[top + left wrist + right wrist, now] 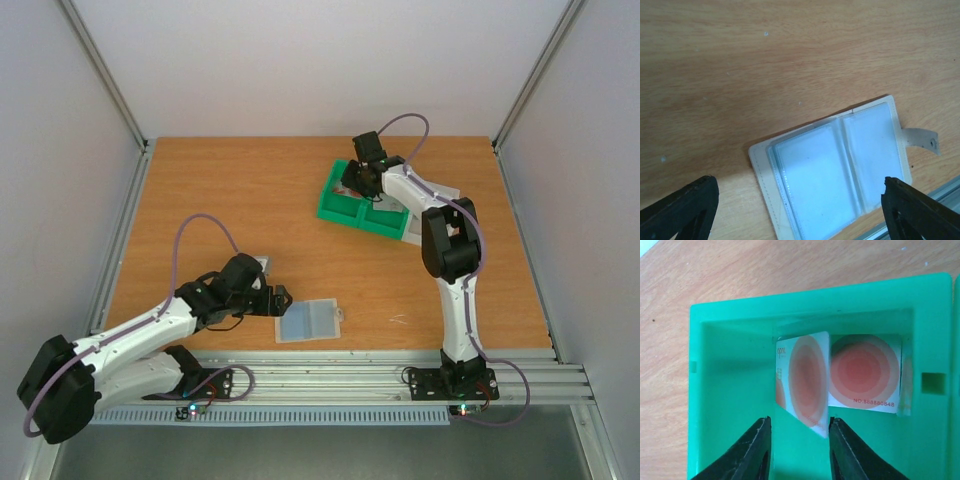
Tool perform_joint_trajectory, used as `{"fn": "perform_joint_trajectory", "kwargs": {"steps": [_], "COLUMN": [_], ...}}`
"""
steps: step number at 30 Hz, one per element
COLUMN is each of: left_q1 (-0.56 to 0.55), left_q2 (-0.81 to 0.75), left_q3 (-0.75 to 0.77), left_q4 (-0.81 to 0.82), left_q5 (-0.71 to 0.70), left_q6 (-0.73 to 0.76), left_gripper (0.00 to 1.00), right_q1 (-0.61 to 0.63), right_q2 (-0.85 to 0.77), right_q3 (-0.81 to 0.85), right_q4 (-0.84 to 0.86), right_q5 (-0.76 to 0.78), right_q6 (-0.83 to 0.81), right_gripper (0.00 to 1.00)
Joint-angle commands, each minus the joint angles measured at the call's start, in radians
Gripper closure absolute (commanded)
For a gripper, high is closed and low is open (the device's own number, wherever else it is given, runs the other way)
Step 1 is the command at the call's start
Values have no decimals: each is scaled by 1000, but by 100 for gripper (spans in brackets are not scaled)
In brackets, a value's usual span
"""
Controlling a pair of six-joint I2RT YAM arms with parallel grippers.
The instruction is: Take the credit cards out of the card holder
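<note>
My right pincer (800, 422) has its black jaws a little apart on either side of a thin white card with red rings (805, 382), and I see no pinch on it. The card leans tilted beside a second ringed card (865, 372) lying flat in the green plastic bin (715, 390).

My left pincer (799, 182) hangs wide open over the translucent grey-blue card holder (835, 165), which lies opened flat near the front edge of the wooden table (230, 200). Its pockets look empty, so I judge the job nearly done. Its long axis runs along that edge, with the small tab (922, 139) pointing towards my right arm.

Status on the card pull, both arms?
Left claw open over the card holder; pockets look empty. Right claw part open above the green bin; red-ringed card tilted inside, second card beside it. Nothing in the way.
</note>
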Motion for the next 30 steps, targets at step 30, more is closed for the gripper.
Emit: {"fn": "perform_joint_trajectory", "kwargs": {"steps": [30], "left_q1": [3], "left_q2": [-34], "left_q3": [-63], "left_q4": [108], "left_q5": [222], "left_q6": [-159], "left_gripper": [34], "right_q1": [236], "right_q2": [-817], "right_q3": [-757], "right_q4": [-158], "right_q5": [-294], "right_q6": [-18], "right_gripper": [59]}}
